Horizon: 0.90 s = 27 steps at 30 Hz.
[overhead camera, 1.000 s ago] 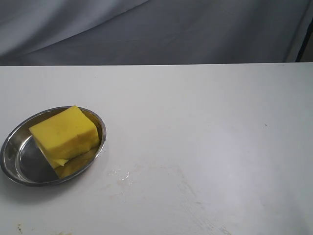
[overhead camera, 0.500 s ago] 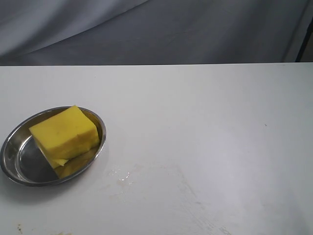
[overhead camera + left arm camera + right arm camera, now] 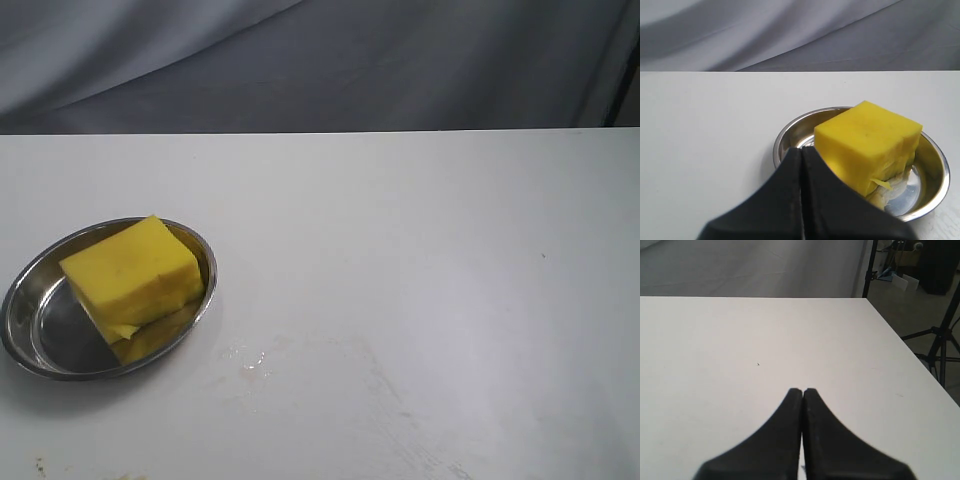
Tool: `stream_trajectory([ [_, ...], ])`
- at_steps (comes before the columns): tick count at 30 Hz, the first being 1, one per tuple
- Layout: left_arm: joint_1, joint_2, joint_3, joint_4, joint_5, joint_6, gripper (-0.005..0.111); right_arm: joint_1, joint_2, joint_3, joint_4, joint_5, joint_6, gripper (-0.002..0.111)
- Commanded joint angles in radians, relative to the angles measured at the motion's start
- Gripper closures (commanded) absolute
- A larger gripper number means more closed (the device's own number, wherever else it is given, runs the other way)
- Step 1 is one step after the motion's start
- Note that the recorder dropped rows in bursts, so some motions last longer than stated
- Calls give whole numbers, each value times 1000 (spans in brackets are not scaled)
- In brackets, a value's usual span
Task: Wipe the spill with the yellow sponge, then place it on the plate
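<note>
The yellow sponge [image 3: 132, 270] lies tilted inside the steel plate [image 3: 30, 290] at the left of the table; the left wrist view shows the same sponge [image 3: 867, 142] in the plate [image 3: 932, 150]. No amber puddle shows; only a faint wet smear [image 3: 248, 358] marks the table right of the plate. My left gripper [image 3: 801, 149] is shut and empty, back from the plate's rim. My right gripper [image 3: 803, 390] is shut over bare table. Neither gripper appears in the exterior view.
The white table [image 3: 420, 250] runs back to a grey cloth backdrop [image 3: 320, 60]. Its right edge [image 3: 890, 322] shows in the right wrist view, with dark stands [image 3: 940, 335] on the floor beyond. Small specks [image 3: 40, 465] lie near the front left.
</note>
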Motion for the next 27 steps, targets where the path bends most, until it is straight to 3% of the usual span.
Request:
stream_trajectory([
  [1,3,-5,4,-2,-10,-1,107,-7,-6,2,5,-2,1,108],
  [18,3,-5,4,-2,-10,-1,107,-7,-6,2,5,-2,1,108],
  [27,3,-5,4,-2,-10,-1,107,123,-4,2,5,-4,1,108],
])
